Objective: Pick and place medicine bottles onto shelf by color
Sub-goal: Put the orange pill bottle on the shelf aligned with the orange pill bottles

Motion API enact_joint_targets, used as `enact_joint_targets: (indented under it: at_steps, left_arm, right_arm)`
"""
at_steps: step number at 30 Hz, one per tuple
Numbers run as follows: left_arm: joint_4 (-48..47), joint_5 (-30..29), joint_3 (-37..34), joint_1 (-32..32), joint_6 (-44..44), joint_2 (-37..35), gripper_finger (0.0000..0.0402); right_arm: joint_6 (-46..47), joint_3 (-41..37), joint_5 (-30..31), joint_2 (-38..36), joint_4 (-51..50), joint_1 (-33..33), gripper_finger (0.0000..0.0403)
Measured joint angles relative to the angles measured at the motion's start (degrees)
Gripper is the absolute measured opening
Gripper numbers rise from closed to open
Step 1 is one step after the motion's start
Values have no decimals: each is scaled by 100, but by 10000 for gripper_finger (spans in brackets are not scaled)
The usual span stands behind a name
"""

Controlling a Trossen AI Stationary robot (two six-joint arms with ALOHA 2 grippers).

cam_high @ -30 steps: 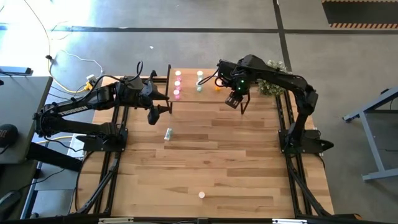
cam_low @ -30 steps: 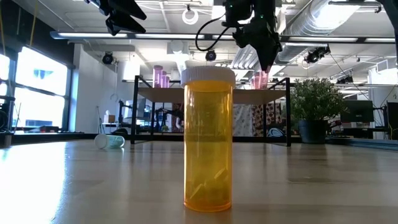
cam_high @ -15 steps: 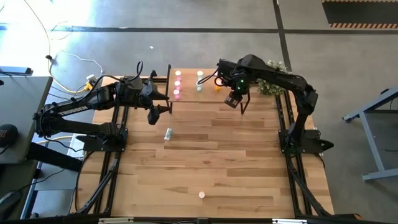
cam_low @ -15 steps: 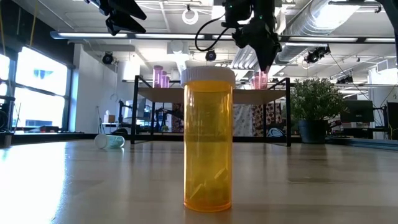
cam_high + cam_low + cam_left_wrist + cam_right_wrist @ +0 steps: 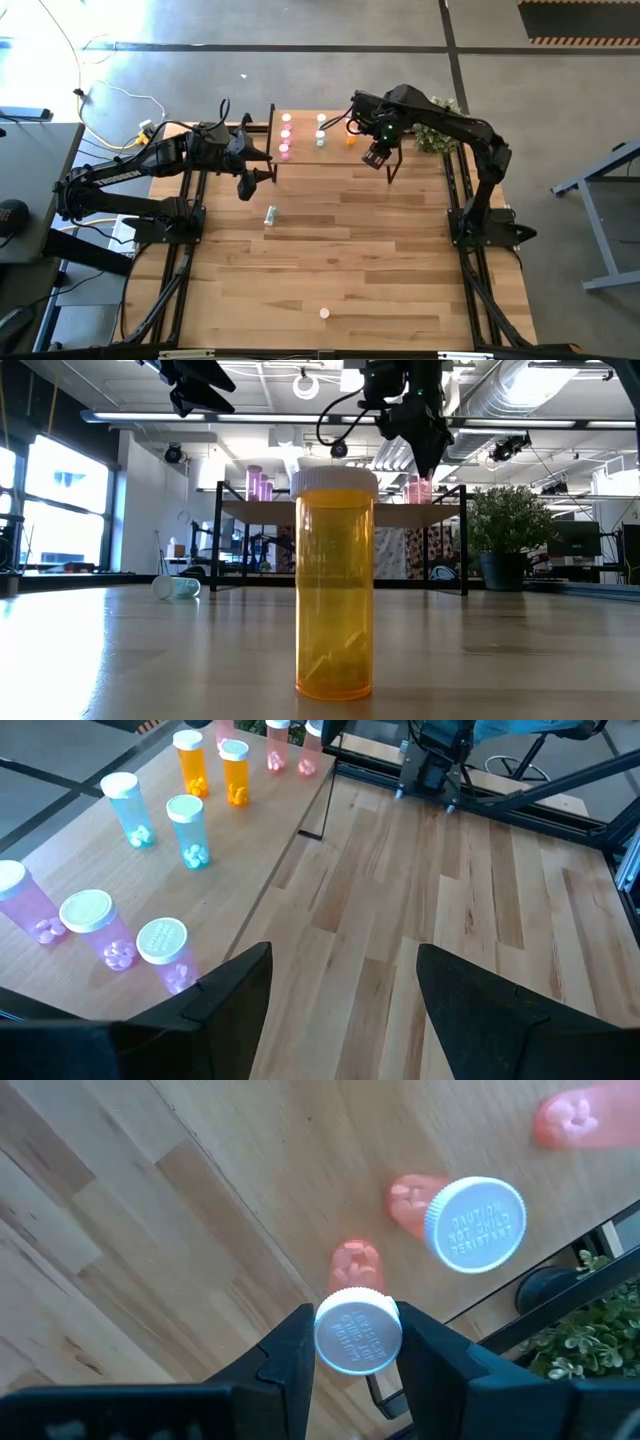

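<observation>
Gripping a red-pink medicine bottle (image 5: 357, 1320) by its white cap, the right gripper (image 5: 355, 1342) hangs over the shelf (image 5: 335, 150) near its right end, beside another red-pink bottle (image 5: 468, 1222) standing there. Placing seems in hand (next, probably, lowering and letting go). The left gripper (image 5: 342, 982) waits with jaws apart by the shelf's left end.

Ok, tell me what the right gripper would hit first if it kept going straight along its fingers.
The right gripper, shut on a red-pink bottle, points down at the shelf. The bottle's base would probably meet the shelf board first, beside another red-pink bottle; depth is unclear.
</observation>
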Motion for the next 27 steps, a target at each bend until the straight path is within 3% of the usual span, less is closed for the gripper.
enact_joint_targets:
  at_steps: [9,27]
  left_arm:
    - [0,0,0,0,0,0,241]
    - [0,0,0,0,0,0,241]
  right_arm:
    - [-2,0,-379,0,16,2,114]
    - [-142,0,-303,2,148,2,115]
